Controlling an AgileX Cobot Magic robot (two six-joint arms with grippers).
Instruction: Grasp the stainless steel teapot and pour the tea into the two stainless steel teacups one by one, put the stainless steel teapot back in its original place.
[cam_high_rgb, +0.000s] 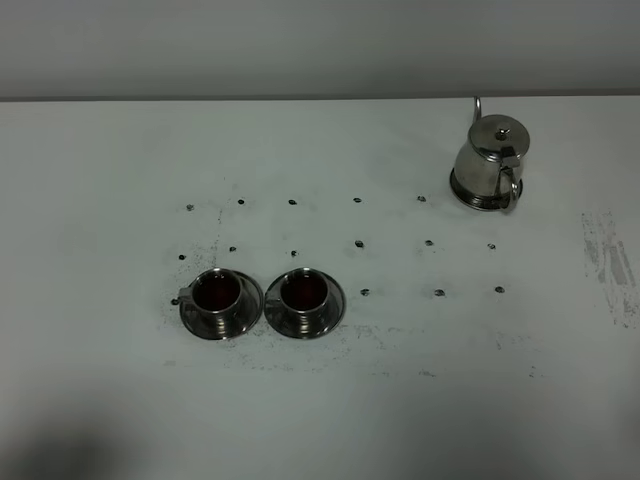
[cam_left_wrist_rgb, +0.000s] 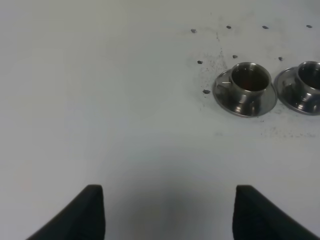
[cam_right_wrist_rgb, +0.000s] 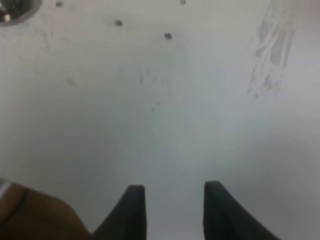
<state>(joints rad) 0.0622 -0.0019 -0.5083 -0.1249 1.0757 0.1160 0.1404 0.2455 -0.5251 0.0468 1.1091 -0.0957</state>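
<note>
The stainless steel teapot (cam_high_rgb: 490, 160) stands upright at the back right of the white table, handle toward the front. A sliver of shiny steel, part of the right-hand teacup and saucer, shows at the corner of the right wrist view (cam_right_wrist_rgb: 12, 9). The two stainless steel teacups (cam_high_rgb: 217, 293) (cam_high_rgb: 303, 293) sit side by side on saucers at the front left, each holding reddish-brown tea (cam_high_rgb: 216, 290). Both also show in the left wrist view (cam_left_wrist_rgb: 249, 80) (cam_left_wrist_rgb: 310, 77). My left gripper (cam_left_wrist_rgb: 167, 212) is open and empty, well short of the cups. My right gripper (cam_right_wrist_rgb: 174, 210) is open and empty over bare table.
Small dark dots (cam_high_rgb: 358, 243) mark the white table (cam_high_rgb: 400, 400) in a grid between the cups and the teapot. Scuff marks (cam_high_rgb: 610, 260) lie at the right edge. A brown shape (cam_right_wrist_rgb: 30, 215) shows beside the right gripper. Neither arm shows in the exterior high view.
</note>
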